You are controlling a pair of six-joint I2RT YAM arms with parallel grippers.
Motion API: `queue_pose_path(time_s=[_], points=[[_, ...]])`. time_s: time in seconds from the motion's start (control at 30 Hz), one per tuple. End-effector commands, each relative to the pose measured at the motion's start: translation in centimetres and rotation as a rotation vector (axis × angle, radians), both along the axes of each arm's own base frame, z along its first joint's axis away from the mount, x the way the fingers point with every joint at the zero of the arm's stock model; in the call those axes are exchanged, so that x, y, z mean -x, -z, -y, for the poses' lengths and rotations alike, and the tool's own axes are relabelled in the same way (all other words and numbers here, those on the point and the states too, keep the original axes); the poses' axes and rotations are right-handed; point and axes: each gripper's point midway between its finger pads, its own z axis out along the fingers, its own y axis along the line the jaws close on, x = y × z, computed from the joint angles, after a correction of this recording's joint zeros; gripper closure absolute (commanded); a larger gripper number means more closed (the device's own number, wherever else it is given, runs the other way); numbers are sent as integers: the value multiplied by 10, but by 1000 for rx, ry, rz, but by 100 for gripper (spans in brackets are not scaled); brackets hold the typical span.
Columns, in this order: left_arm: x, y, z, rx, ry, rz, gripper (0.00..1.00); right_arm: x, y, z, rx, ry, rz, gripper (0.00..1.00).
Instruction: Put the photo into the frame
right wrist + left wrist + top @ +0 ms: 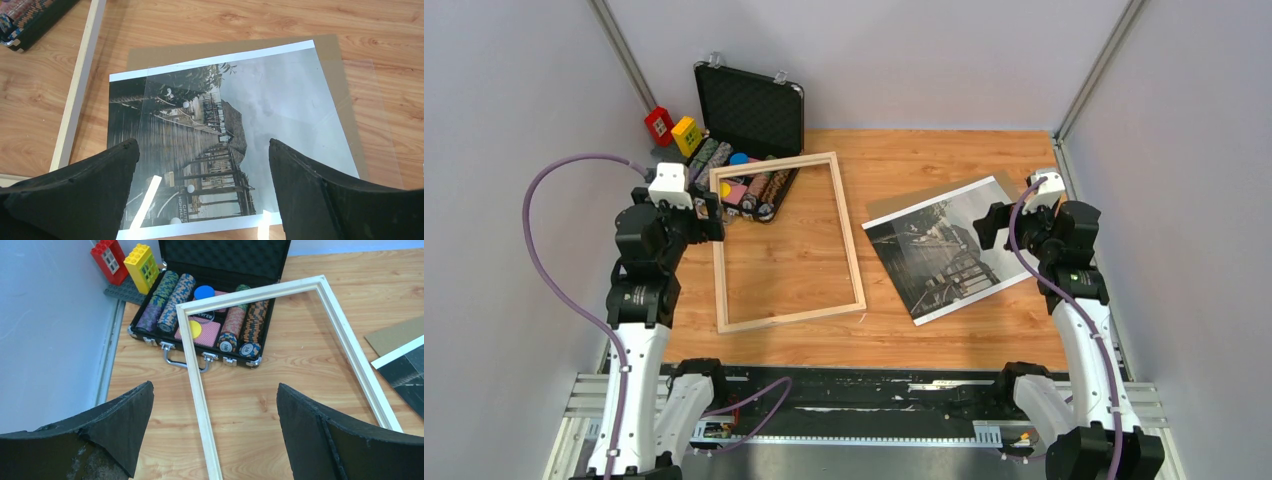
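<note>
The pale wooden frame (851, 240) lies flat at the table's middle left, its far left corner resting over the open case. My left gripper (711, 215) hovers open above the frame's left rail (200, 390), which runs between its fingers (215, 390) without touching them. The photo (944, 250), a dark pier print with a white border, lies at the right on a brown backing board (904, 203). My right gripper (990, 225) hangs open over the photo's (240, 115) near part, jaws wide (204, 145). A clear sheet (375, 125) seems to lie over the photo, shifted right.
A black foam-lined case (749, 105) with poker chips (170, 300) stands open at the back left. Red (659, 123) and yellow (686, 135) toy bricks sit beside it in the corner. Grey walls close in both sides and the back.
</note>
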Motion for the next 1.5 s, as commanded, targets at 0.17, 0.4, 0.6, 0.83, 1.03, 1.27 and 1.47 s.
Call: queue_pose_path(time_s=[0.17,0.4,0.6,0.83,1.03,1.27,1.47], points=[[-1,3,1,-10,13,2,0,-4,-10,-5,1,-42,36,0],[1,6,4,2,20,-9,0,-1,-14,-6,0,-44,49,0],[6,-2,11,16,55,-7,0,2,-25,-7,-1,-44,63,0],[6,-21,16,24,86,9,0,-4,-30,5,30,16,51,0],[-10,-16,27,63,142,-40,0,-5,-1,17,63,68,-21,0],[-29,5,67,75,290,-136,0,4,47,14,146,-26,-115,0],[-51,17,102,-10,384,-205,0,12,75,11,208,-107,-170,0]])
